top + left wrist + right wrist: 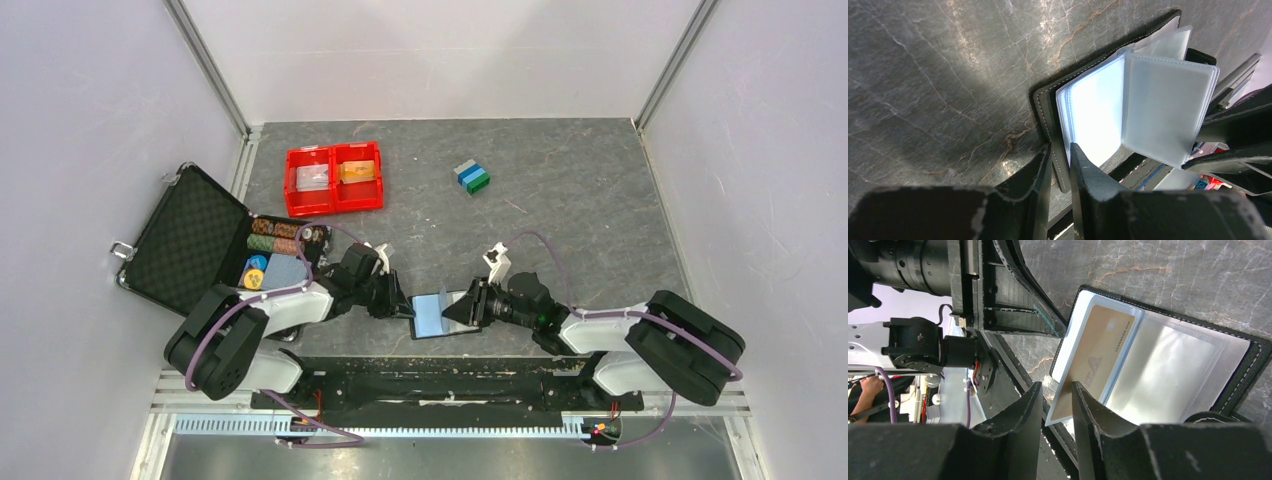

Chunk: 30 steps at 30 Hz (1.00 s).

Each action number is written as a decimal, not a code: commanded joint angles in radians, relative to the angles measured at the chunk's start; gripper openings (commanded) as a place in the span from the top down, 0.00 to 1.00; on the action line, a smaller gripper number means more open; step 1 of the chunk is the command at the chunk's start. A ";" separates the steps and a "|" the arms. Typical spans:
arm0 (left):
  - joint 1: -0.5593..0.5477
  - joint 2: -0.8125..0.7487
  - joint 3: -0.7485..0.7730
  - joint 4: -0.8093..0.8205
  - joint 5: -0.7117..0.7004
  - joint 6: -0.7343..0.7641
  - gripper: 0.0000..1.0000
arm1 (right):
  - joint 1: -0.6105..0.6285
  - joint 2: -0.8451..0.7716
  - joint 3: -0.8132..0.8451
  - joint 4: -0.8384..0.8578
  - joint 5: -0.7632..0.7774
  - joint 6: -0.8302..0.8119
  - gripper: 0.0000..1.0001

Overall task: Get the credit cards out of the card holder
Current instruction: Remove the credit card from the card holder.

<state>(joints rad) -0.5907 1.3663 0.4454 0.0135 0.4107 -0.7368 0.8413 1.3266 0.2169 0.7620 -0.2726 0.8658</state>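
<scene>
The card holder (430,314) lies open on the table near the front edge, between my two grippers. My left gripper (402,306) is shut on its black cover edge (1061,165), and clear plastic sleeves (1168,110) fan up beside it. In the right wrist view the holder (1243,365) lies open with a tan-orange credit card (1100,357) inside a raised clear sleeve. My right gripper (1057,390) is narrowly open with the card's near corner between its fingertips. A gap shows on one side of the card.
A red two-compartment tray (334,205) stands at the back left, with a whitish card (312,178) and an orange card (357,170) in it. Stacked grey, blue and green blocks (472,177) lie at the back middle. An open black case (190,238) with poker chips (275,235) is on the left.
</scene>
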 commanded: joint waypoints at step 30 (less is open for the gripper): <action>-0.015 -0.137 0.000 0.015 -0.043 -0.050 0.77 | 0.059 0.115 0.170 -0.213 0.130 -0.159 0.64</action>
<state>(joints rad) -0.5983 1.2320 0.4370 -0.0448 0.3706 -0.7532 0.8948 1.4353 0.3477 0.5983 -0.1963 0.7719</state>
